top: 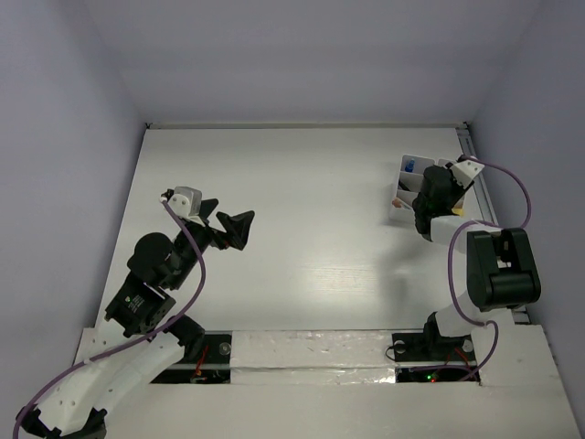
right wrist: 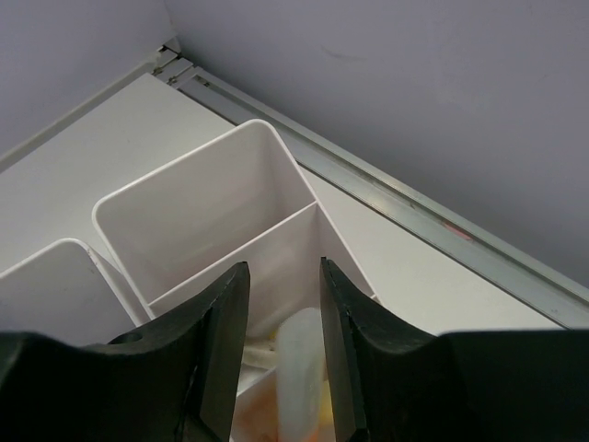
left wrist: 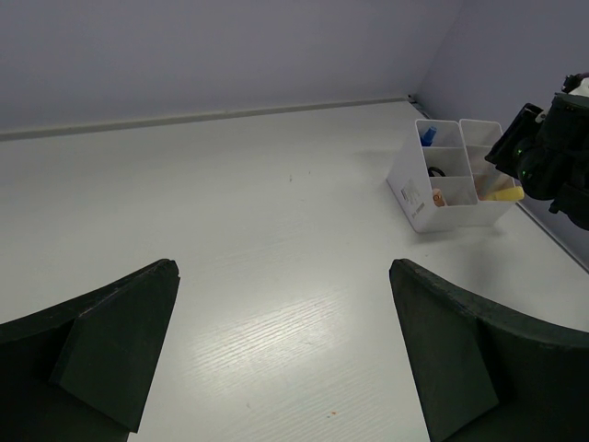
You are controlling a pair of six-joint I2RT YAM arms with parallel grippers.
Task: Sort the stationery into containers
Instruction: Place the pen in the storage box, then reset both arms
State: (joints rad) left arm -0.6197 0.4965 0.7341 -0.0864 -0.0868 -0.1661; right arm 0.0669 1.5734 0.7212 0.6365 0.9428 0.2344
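I can read no writing from here. The small green mark on the left arm [top: 139,298] is too small to make out.

The organizer tray [left wrist: 460,214] stands on the table [top: 302,201] near its far right corner, just beside the metal rail [right wrist: 414,207] along the right edge.

The left wrist camera gives me the best look at what the tray holds. There is a blue-capped piece [left wrist: 428,136] in a far compartment and a black loop [left wrist: 436,171] in the one nearer. An orange-tipped piece [left wrist: 437,196] sits in the front compartment, and a yellow piece [left wrist: 504,193] in the right-hand one. From above, the right arm covers most of this and only the blue and bits of the orange and yellow show.

The right wrist camera shows what the others cannot. The right gripper [right wrist: 283,276] hangs directly over a right-side compartment with its jaws a narrow gap apart. A pale rounded piece [right wrist: 299,364] sits low in that gap, with yellow and orange tints below it. I cannot tell whether the fingers pinch it or it lies loose in the compartment. The far compartment in that view has bare white walls.

The left gripper [left wrist: 283,267] is spread wide with nothing in it. It sits high over the table's left side, well apart from the tray and pointed toward it.
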